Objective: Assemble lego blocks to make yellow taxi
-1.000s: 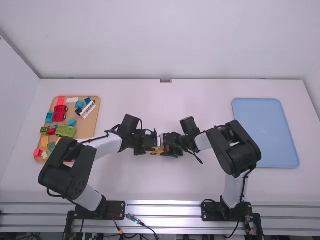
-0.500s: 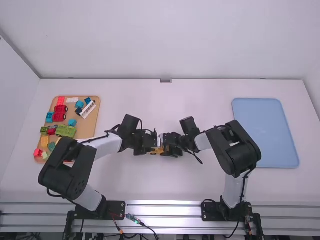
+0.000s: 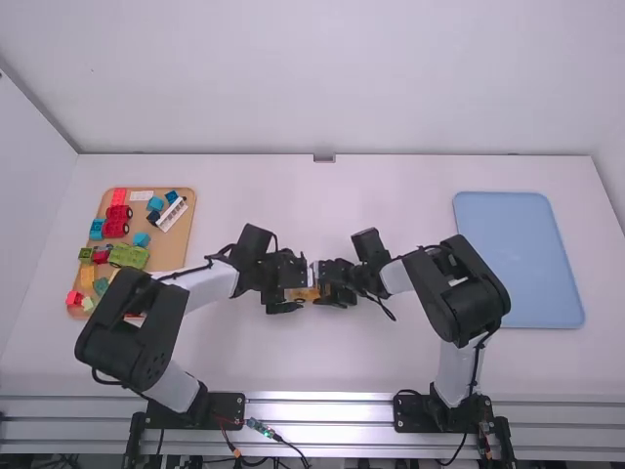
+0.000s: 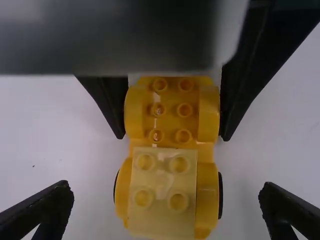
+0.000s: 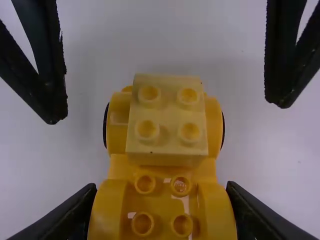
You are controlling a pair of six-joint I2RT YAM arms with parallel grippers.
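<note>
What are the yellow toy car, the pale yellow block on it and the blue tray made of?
The yellow toy car looks like hard, glossy moulded plastic: small highlights glint around its round studs. The pale yellow block seems to be similar plastic, with crisp edges and moulded studs. The blue tray is probably matt plastic, judging by its even colour, though painted metal is possible.

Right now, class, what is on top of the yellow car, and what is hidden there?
A pale block sits over one end of the car; whatever it covers can't be seen. The other end shows bare studs, between the right gripper's fingers.
</note>
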